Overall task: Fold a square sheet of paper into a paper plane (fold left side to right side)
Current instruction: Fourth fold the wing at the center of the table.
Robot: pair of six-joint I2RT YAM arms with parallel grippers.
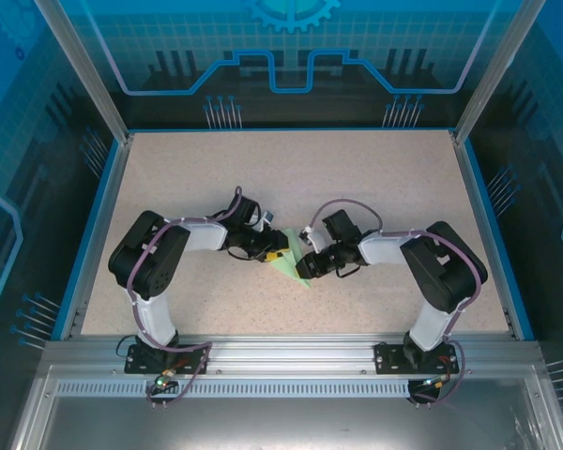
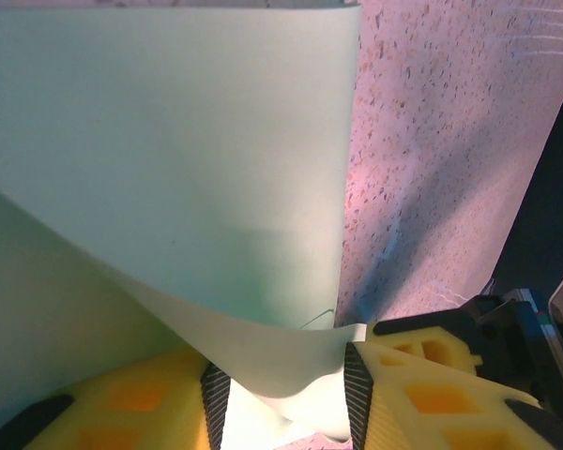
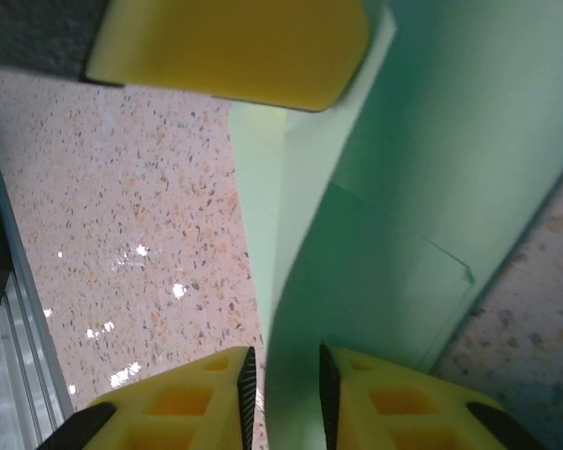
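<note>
With the square sheet of paper between its pads, the left gripper stands part open; the right gripper stands narrowly parted around an edge.

Your two arms crowd the worktop centre around the green sheet, open worktop behind and to both sides, glass walls enclosing.

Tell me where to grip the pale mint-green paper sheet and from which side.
Judging by its pose, take the pale mint-green paper sheet by its raised free edge, approaching edge-on from the right; that layer curls up off the speckled table, so fingers can straddle it.
</note>
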